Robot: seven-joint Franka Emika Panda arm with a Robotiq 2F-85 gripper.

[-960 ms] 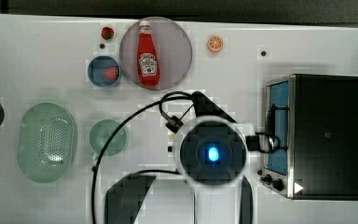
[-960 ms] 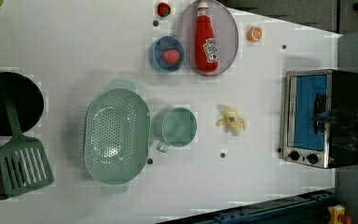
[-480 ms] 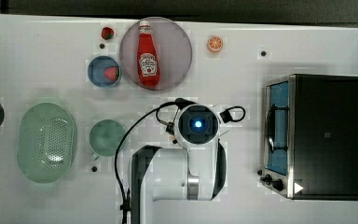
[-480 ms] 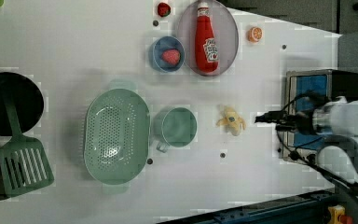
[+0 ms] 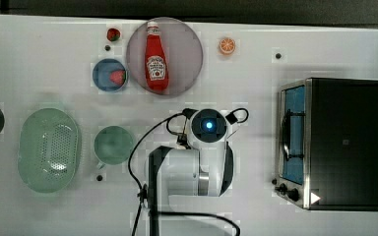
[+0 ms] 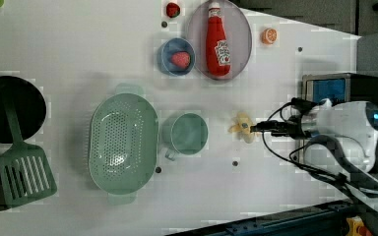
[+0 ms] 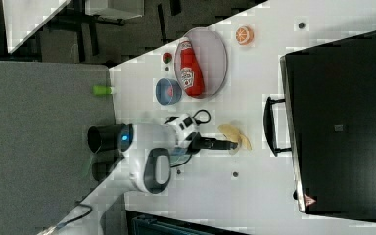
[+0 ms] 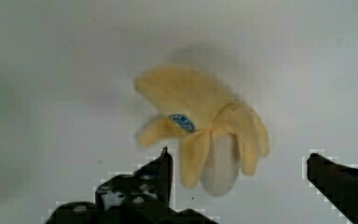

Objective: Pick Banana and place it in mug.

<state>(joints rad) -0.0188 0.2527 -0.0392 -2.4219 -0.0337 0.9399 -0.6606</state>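
End effector [image 8: 237,182], fingers spread wide to straddle the banana [image 8: 205,126] lying on the worktop [image 6: 78,44], ready for pickup

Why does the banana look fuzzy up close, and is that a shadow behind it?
In the wrist view the banana is blurry, being near the camera, with a soft grey shadow on the table; the open tool looks dark. In the left view the banana looks small and blocky.
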